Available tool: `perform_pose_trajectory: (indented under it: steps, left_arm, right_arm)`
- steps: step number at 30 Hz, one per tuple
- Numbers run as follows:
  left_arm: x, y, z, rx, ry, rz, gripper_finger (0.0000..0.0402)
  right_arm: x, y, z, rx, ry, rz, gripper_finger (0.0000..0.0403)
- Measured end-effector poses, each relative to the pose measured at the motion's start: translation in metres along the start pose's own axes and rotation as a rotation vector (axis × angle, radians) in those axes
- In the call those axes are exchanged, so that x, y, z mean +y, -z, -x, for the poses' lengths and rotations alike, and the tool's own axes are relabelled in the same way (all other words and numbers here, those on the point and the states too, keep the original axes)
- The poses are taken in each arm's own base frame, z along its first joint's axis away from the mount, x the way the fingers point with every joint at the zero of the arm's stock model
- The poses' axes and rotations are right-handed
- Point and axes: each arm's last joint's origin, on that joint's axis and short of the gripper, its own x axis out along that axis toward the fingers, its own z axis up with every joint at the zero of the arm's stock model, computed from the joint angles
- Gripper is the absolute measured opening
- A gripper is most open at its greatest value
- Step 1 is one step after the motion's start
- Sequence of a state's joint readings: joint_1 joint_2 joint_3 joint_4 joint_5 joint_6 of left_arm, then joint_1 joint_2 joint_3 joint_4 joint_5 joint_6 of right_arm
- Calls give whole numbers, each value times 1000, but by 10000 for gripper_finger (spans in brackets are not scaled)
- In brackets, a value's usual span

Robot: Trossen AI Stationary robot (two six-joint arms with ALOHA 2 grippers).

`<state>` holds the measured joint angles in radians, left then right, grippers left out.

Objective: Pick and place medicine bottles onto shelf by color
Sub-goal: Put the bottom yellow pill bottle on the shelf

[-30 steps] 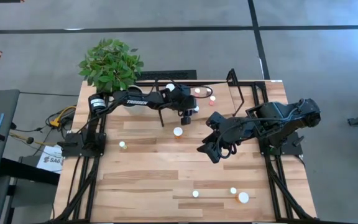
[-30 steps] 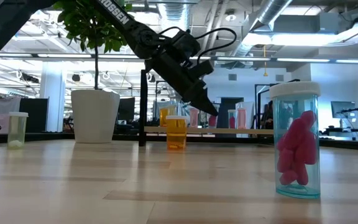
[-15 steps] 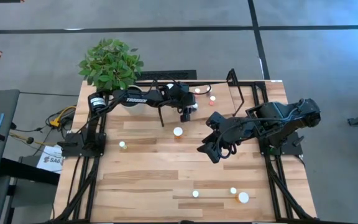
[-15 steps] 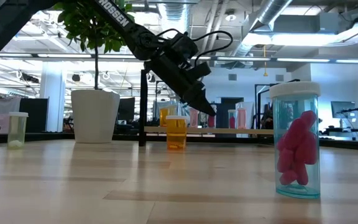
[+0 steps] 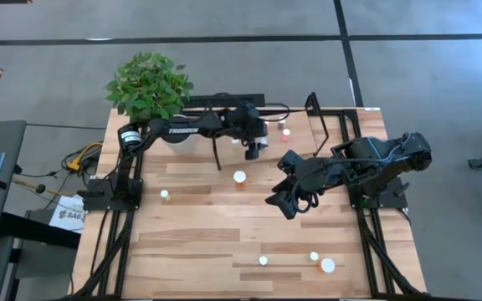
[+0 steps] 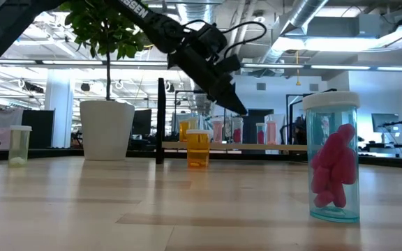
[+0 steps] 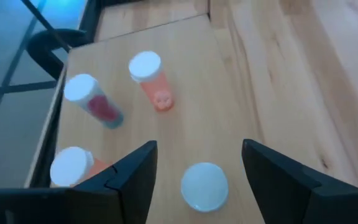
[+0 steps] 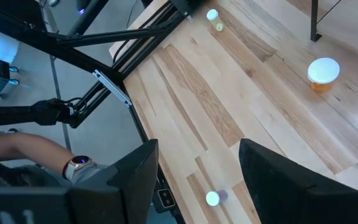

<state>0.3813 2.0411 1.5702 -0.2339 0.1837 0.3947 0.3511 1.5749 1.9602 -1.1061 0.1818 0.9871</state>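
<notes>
Wooden shelf carries several bottles; the left gripper hangs above with fingers spread, empty, a white-capped bottle standing free between them, apparently just placed. Mid-table, the right gripper waits, fingers apart, empty.

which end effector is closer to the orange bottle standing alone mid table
Left. The left end effector hangs just beyond the orange bottle, over the shelf; the right end effector waits farther off, nearer the table's front.

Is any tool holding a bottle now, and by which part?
Nothing is held. The left tool stands open above a white-capped bottle on the shelf; the right tool is open and empty.
</notes>
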Motion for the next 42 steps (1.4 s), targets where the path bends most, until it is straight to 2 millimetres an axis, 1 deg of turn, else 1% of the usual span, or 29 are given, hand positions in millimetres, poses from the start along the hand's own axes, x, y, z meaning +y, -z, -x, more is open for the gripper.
perform_pose_trajectory:
  steps: [4,7,10,14,17,22,24,27,31,36,37,39,42]
  left_arm:
    - [1,-10,10,66,72,47,224]
    - [0,-17,26,101,120,82,224]
    - [-4,-28,46,67,141,126,224]
    - [-11,-44,84,2,157,183,224]
    - [-27,-50,110,-24,179,184,224]
    - [-65,-56,150,-86,231,140,224]
    - [-79,-53,164,-90,242,133,224]
    - [-95,-49,183,-110,254,136,224]
    - [-111,-43,209,-142,208,145,224]
    - [-126,-33,227,-137,119,171,224]
    - [-128,-31,231,-142,101,178,224]
    - [-131,-28,235,-143,65,194,224]
    - [-135,-26,236,-136,24,227,224]
  right_arm:
    - [0,0,0,0,0,0,249]
    - [0,0,0,0,0,0,249]
    - [0,0,0,0,1,0,249]
    - [0,0,0,0,-1,0,249]
    - [0,0,0,-1,-2,0,249]
    - [0,0,0,-2,-3,-1,249]
    - [0,0,0,-2,-3,-1,249]
    - [1,0,0,-5,-7,-2,249]
    - [1,-1,0,-6,-9,-2,249]
    - [1,-1,0,-8,-11,1,249]
    - [1,-1,0,-12,-12,23,249]
    - [1,-4,-1,-26,-18,61,249]
    - [1,-8,-1,-44,-27,80,249]
